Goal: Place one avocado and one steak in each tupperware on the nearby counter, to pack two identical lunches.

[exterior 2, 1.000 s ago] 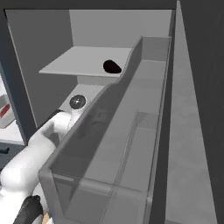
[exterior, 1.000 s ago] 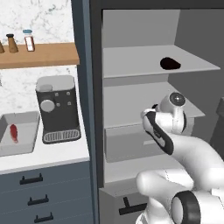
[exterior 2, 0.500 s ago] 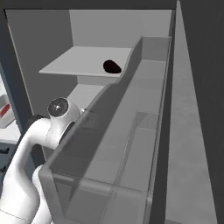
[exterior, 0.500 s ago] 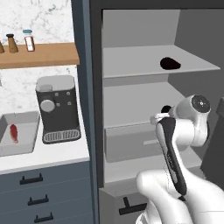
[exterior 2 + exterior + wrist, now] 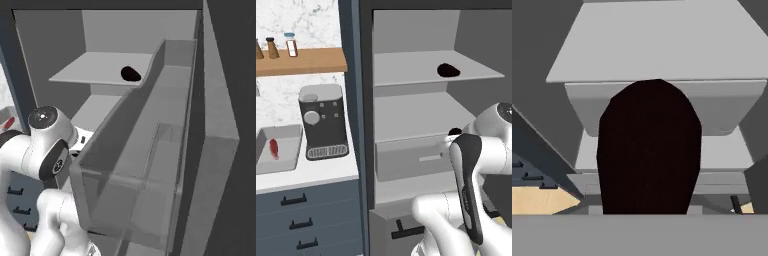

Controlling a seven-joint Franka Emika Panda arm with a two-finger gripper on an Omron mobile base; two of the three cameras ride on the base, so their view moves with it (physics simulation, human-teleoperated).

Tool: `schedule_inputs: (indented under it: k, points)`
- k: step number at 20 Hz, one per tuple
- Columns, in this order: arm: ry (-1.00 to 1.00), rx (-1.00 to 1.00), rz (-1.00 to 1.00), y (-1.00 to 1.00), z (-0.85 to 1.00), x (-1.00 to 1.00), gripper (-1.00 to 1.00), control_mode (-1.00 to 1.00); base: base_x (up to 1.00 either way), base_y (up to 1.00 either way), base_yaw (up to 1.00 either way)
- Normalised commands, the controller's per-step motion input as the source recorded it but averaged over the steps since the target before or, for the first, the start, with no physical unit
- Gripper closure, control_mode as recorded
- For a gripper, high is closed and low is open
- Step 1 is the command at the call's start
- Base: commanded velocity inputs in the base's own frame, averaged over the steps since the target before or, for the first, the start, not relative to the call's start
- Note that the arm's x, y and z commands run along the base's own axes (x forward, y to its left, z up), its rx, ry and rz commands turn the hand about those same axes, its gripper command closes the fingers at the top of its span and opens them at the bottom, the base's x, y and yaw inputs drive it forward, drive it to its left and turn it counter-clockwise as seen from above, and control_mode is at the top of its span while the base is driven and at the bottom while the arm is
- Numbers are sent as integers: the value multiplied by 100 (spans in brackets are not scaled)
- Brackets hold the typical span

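Avocado fills hand cam, 2nd avocado on fridge shelf.

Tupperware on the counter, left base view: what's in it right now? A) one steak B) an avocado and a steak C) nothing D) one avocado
A: in the left base view the tupperware beside the coffee machine holds a single red steak, with no dark fruit in it; one avocado lies on the top fridge shelf.
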Motion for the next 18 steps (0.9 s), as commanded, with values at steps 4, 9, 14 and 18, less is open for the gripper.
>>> schedule_inputs:
  k: [4, 9, 14, 18]
  points:
    - [0, 0, 0, 0, 0, 0, 100, 100, -100, 34, 1]
    - [0, 0, 0, 0, 0, 0, 100, 100, -100, 43, 3]
    - [0, 0, 0, 0, 0, 0, 100, 100, -63, 99, 1]
    - [0, 0, 0, 0, 0, 0, 100, 100, -11, 100, 2]
